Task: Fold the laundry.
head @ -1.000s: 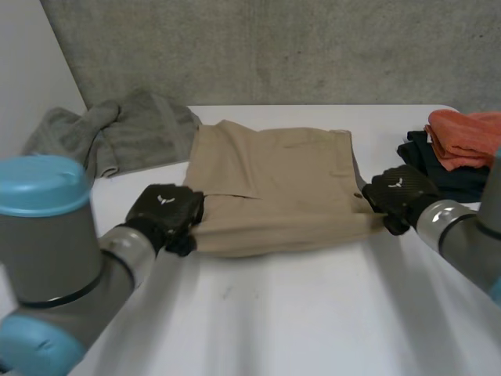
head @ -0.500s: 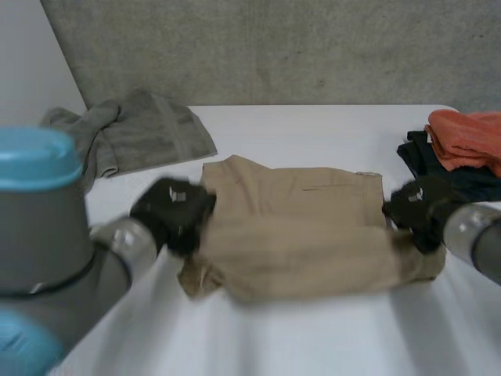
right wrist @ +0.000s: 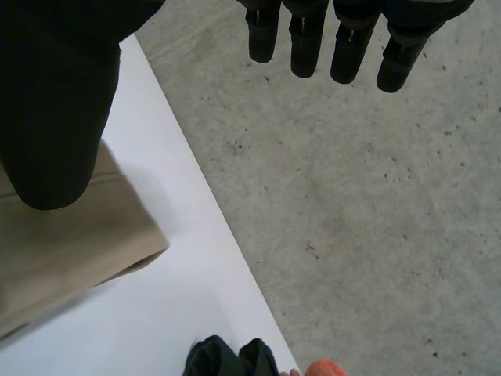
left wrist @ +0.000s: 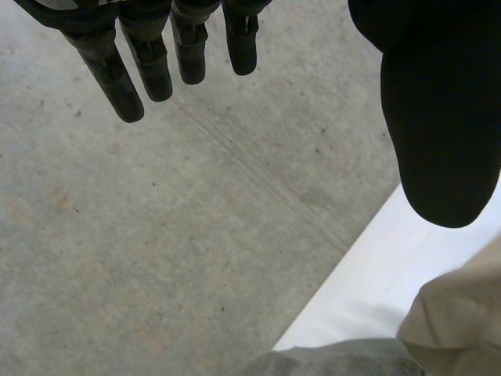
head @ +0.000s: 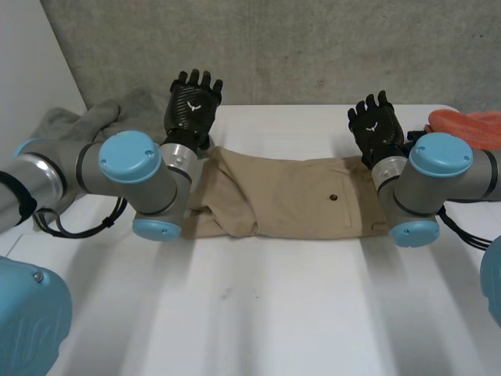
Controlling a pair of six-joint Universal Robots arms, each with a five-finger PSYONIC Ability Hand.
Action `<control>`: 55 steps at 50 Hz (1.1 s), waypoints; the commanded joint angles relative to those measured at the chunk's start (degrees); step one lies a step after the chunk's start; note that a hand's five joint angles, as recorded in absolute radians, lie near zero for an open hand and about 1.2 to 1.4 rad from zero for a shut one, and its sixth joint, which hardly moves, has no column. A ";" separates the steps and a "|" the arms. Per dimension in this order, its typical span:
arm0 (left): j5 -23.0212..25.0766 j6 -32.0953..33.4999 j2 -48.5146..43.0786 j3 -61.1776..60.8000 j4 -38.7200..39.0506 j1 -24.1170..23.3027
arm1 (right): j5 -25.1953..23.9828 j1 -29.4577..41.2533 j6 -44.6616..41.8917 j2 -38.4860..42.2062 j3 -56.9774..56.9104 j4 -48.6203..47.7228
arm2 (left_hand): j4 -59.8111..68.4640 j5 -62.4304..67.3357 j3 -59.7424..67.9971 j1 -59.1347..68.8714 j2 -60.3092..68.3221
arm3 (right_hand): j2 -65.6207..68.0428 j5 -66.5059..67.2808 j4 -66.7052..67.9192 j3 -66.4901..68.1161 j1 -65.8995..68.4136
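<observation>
Moved: your left hand (head: 192, 100) and right hand (head: 377, 125) are lifting off the tan shorts (head: 282, 200), fingers spreading, empty.
Shorts: lying as a folded band on the tabletop (head: 274, 313), between the hands.
Next: you are likely regrasping one end to fold across.

Soft even light, bright white table (head: 313, 313) (pale streaks), duller grey wall (head: 313, 47)
</observation>
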 commanded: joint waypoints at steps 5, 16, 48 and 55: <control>-0.18 -0.69 13.98 -19.47 0.13 -1.88 | -0.63 -1.59 12.25 -19.46 15.43 15.22 | -1.70 -2.79 -1.98 -1.27 -1.68 | -2.41 -2.69 -2.19 -2.25 -3.17; -0.35 -1.04 16.36 -29.59 -0.22 -3.47 | -5.20 -5.98 16.47 -21.85 26.78 24.21 | -1.70 -2.79 -1.98 -1.27 -1.68 | 4.73 4.46 4.96 4.90 3.98; -0.18 -5.87 26.20 -37.68 -1.80 -1.72 | -5.11 -14.09 -11.28 -26.51 27.67 15.96 | -1.70 -2.79 -1.98 -1.27 -1.68 | 67.59 67.31 67.81 67.75 66.83; -0.27 -5.87 26.73 -38.56 -1.89 -1.27 | -11.87 2.52 -12.27 -25.55 23.97 6.64 | -1.70 -2.79 -1.98 -1.27 -1.68 | 67.59 67.31 67.81 67.75 66.83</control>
